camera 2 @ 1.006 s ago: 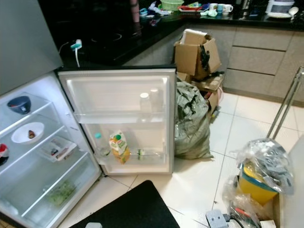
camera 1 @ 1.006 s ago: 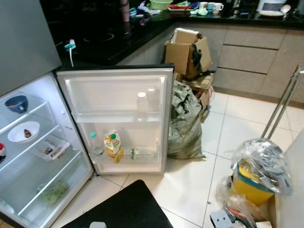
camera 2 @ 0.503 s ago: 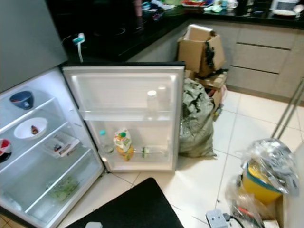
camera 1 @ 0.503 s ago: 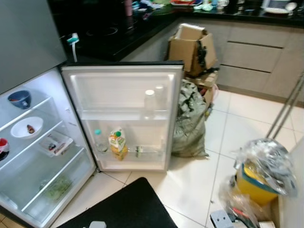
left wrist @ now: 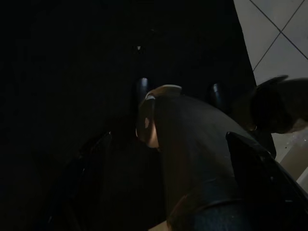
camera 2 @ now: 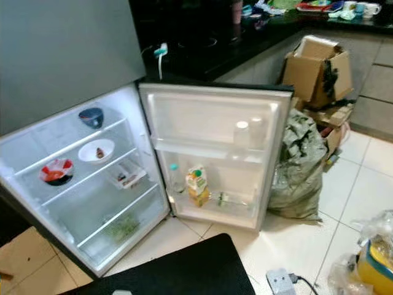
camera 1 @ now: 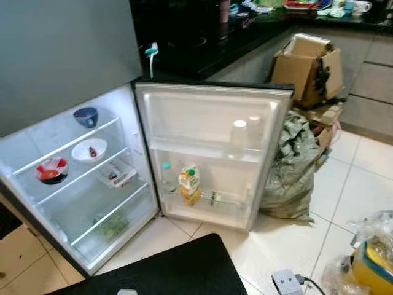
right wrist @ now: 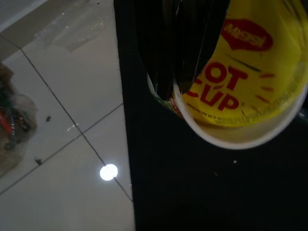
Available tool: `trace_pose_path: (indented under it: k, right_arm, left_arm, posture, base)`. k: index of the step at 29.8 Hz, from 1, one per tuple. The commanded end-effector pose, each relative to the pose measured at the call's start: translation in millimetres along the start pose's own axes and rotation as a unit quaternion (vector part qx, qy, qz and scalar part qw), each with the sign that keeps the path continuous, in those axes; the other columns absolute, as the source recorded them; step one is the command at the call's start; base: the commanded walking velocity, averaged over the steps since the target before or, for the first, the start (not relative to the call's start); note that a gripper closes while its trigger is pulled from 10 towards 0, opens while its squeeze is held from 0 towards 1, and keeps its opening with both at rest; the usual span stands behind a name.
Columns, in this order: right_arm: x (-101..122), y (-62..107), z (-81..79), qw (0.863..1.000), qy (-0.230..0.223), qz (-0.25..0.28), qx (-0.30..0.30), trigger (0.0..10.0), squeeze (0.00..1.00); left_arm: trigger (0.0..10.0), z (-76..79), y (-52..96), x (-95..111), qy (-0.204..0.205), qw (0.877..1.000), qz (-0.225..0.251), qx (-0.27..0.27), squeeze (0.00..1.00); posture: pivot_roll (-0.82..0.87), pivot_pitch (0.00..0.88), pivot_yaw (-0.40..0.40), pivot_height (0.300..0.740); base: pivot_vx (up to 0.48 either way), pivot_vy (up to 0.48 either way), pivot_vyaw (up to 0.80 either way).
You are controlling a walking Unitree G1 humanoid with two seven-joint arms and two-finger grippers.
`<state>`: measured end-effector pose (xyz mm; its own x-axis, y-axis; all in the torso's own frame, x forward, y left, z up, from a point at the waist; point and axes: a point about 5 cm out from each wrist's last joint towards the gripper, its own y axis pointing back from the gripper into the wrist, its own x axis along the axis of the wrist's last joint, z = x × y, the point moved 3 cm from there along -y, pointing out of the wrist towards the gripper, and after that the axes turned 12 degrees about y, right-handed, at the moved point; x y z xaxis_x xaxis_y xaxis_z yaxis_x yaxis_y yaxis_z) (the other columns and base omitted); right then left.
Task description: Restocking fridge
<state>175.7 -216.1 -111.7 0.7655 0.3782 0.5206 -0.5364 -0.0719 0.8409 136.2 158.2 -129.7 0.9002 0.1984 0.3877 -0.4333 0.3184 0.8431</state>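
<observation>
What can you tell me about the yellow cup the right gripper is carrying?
The yellow cup looks like a paper or plastic instant-noodle cup with red "HOT CUP" lettering, a red oval logo and a pale rim. It hangs tilted in the right wrist view, over a black mat beside white floor tiles. The right gripper has its black fingers closed over the cup's rim and side.

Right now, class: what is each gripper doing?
Left gripper: open, holding nothing.
Right gripper: shut on a yellow cup.
</observation>
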Motion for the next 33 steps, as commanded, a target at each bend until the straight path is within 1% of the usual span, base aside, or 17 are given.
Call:
trace_pose_path:
  k: [1,4,7,9,21,24,27,28,31,33]
  right_arm:
    - [-8.6,0.6,-10.5,1.000,-0.009,-0.012,0.022,10.0,0.00]
    - [-7.9,0.5,-10.6,1.000,-0.012,-0.009,0.021,10.0,0.00]
    - [-1.4,-0.5,-8.7,1.000,-0.012,0.003,0.019,10.0,0.00]
    - [2.6,-1.0,-8.0,1.000,-0.016,0.012,0.021,10.0,0.00]
    - [16.2,-2.7,-5.0,0.999,-0.008,0.035,0.023,10.0,0.00]
    - [26.8,-3.7,-2.0,0.998,-0.009,0.054,0.022,10.0,0.00]
    - [30.7,-4.1,-0.9,0.998,-0.010,0.060,0.022,10.0,0.00]
    - [36.8,-4.8,0.6,0.997,-0.004,0.069,0.018,10.0,0.00]
    - [42.3,-5.5,2.4,0.997,0.001,0.073,0.013,10.0,0.00]
    - [53.7,-5.8,6.0,0.996,-0.001,0.093,0.006,10.0,0.00]
  left_arm:
    - [10.0,-5.9,2.8,-7.1,-0.001,1.000,-0.012,0.010,0.00]
    - [10.0,-5.6,2.6,-6.6,-0.002,1.000,-0.011,0.010,0.00]
    - [10.0,-5.6,2.4,-6.0,-0.003,1.000,-0.011,0.011,0.00]
    - [10.0,-5.5,2.4,-6.0,-0.004,1.000,-0.012,0.011,0.00]
    - [10.0,-4.2,1.5,-6.0,-0.003,1.000,-0.012,0.012,0.00]
    - [10.0,-3.9,1.4,-7.4,-0.005,1.000,-0.016,0.013,0.00]
    - [10.0,-3.9,1.3,-7.4,-0.006,1.000,-0.016,0.014,0.00]
    - [10.0,-3.8,1.2,-7.1,-0.007,1.000,-0.016,0.014,0.00]
    - [10.0,-3.5,0.9,-6.6,-0.007,1.000,-0.016,0.015,0.00]
    - [10.0,-3.1,0.7,-6.3,-0.007,1.000,-0.016,0.015,0.00]
  posture:
    - [-0.09,0.019,0.043,0.740]
    - [-0.10,0.018,0.044,0.740]
    - [-0.10,0.018,0.045,0.740]
    - [-0.10,0.018,0.045,0.740]
    - [-0.10,0.020,0.045,0.740]
    - [-0.10,0.020,0.046,0.740]
    - [-0.10,0.020,0.046,0.740]
    - [-0.11,0.020,0.046,0.740]
    - [-0.11,0.020,0.045,0.740]
    - [-0.11,0.022,0.045,0.740]
  base:
    - [0.000,0.000,0.79]
    - [0.000,0.000,0.79]
    - [0.000,0.000,0.00]
    - [0.000,0.000,0.63]
    - [0.000,0.000,0.77]
    - [0.000,0.000,0.77]
    - [0.000,0.000,0.77]
    - [0.000,0.000,0.00]
    - [0.000,0.000,0.00]
    - [0.000,0.000,0.00]
